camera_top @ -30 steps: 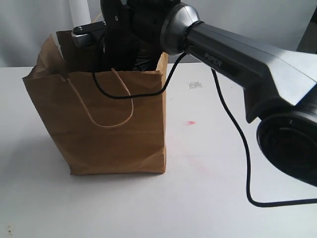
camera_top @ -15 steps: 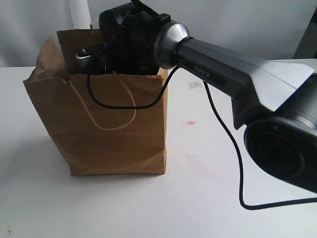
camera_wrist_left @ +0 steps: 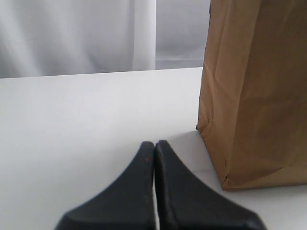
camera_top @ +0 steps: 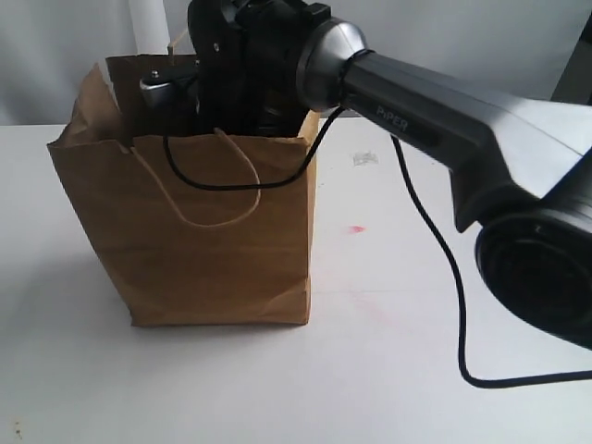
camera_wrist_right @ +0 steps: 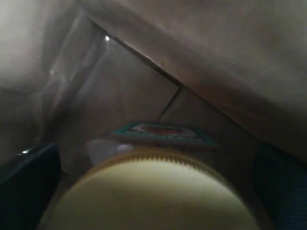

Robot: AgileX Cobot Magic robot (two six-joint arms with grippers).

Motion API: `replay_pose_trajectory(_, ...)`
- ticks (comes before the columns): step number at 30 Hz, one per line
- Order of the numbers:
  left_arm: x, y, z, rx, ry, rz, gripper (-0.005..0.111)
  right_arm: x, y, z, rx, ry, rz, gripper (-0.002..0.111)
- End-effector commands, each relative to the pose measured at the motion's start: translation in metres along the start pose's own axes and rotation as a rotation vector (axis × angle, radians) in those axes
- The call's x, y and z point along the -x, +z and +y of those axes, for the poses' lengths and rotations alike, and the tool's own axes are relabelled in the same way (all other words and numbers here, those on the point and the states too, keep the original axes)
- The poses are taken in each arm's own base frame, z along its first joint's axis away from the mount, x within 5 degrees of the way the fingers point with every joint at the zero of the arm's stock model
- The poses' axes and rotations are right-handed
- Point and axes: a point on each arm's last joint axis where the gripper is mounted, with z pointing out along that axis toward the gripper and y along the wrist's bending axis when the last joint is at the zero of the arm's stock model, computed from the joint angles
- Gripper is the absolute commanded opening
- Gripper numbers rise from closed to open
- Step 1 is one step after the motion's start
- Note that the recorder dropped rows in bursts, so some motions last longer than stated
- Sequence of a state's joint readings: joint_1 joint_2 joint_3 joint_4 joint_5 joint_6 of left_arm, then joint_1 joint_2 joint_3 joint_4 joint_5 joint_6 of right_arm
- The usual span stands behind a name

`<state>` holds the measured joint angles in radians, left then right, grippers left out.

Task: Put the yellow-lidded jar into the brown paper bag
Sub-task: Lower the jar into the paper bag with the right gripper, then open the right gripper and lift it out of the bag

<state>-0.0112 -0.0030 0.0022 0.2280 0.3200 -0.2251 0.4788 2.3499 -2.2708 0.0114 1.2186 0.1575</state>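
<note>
Right wrist view: right claw [camera_wrist_right: 156, 184] open over yellow-lidded jar [camera_wrist_right: 148, 203] inside brown paper bag [camera_top: 185, 273] (left claw [camera_wrist_left: 154, 149] closed, idle). Next, probably: lower, grip.

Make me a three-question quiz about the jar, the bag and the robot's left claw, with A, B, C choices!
1. Where is the yellow-lidded jar?
A. inside the brown paper bag
B. on the table behind the bag
C. on top of the arm

2. What colour is the jar's lid?
A. red
B. yellow
C. blue

3. How is the left gripper?
A. wide open
B. holding a spoon
C. shut

Answers:
1 A: brown paper walls surround it in the right wrist view.
2 B: the lid looks pale yellow.
3 C: its fingers press together with nothing between them.
</note>
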Motion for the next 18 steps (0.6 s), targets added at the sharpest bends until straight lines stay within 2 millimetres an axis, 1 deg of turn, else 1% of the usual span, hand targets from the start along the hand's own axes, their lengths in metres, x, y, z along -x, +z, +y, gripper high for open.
replay_pose_trajectory(1, 0.001, 0.000, -0.001, -0.008, -0.006, -0.008, 0.001, 0.004, -0.036, 0.000, 0.007, -0.014, -0.067, 0.105)
replay_pose_trajectory(4, 0.001, 0.000, -0.001, -0.008, -0.006, -0.008, 0.001, 0.005, -0.060, 0.001, 0.013, -0.017, -0.112, 0.103)
replay_pose_trajectory(6, 0.001, 0.000, -0.001, -0.008, -0.006, -0.008, 0.001, 0.005, -0.074, 0.001, 0.017, -0.021, -0.139, 0.097)
replay_pose_trajectory(8, 0.001, 0.000, -0.001, -0.008, -0.006, -0.008, 0.001, 0.005, -0.091, 0.001, 0.022, -0.026, -0.174, 0.085)
replay_pose_trajectory(9, 0.001, 0.000, -0.001, -0.008, -0.006, -0.008, 0.001, 0.005, -0.099, 0.001, 0.024, -0.028, -0.191, 0.076)
replay_pose_trajectory(11, 0.001, 0.000, -0.001, -0.008, -0.006, -0.008, 0.001, 0.004, -0.115, 0.001, 0.029, -0.030, -0.220, 0.057)
replay_pose_trajectory(13, 0.001, 0.000, -0.001, -0.008, -0.006, -0.008, 0.001, 0.002, -0.129, 0.001, 0.034, -0.030, -0.244, 0.035)
replay_pose_trajectory(16, 0.001, 0.000, -0.001, -0.008, -0.006, -0.008, 0.001, 0.000, -0.143, 0.001, 0.036, -0.059, -0.271, 0.007)
replay_pose_trajectory(17, 0.001, 0.000, -0.001, -0.008, -0.006, -0.008, 0.001, 0.000, -0.147, 0.001, 0.035, -0.072, -0.279, 0.000)
replay_pose_trajectory(18, 0.001, 0.000, -0.001, -0.008, -0.006, -0.008, 0.001, -0.001, -0.151, 0.001, 0.035, -0.082, -0.286, 0.000)
